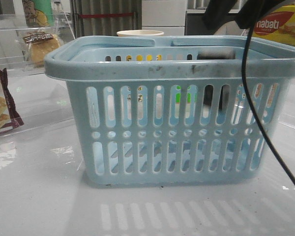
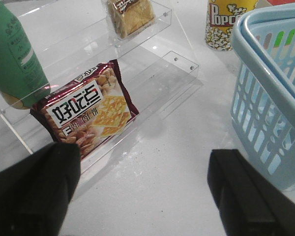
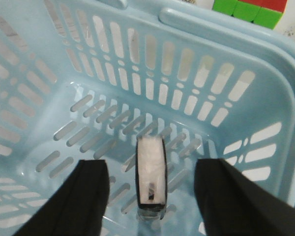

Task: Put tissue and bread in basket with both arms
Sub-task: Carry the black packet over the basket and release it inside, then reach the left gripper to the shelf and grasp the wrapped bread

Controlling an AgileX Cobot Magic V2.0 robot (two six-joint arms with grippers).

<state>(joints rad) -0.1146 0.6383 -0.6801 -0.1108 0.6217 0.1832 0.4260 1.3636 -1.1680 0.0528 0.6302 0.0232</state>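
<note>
Front view: the basket point(image 1: 174, 123) stands on the table point(image 1: 39, 196); the bread point(image 1: 39, 45) sits on a clear shelf point(image 1: 19, 24) behind it, to the left.

Left wrist view: the left gripper point(image 2: 145, 189) hangs with fingers apart near a cracker bag point(image 2: 88, 110).

Right wrist view: the right gripper point(image 3: 151, 196) is spread wide, the tissue point(image 3: 151, 174) dropping towards the basket floor below its fingers.

table point(image 1: 39, 206): glossy white | shelf point(image 2: 152, 73): clear acrylic, stepped | back wall point(image 1: 105, 14): ribbed grey panel

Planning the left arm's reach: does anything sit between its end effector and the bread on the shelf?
Partly: the maroon cracker bag leans on the lower step below the bread; the left end effector is open.
</note>
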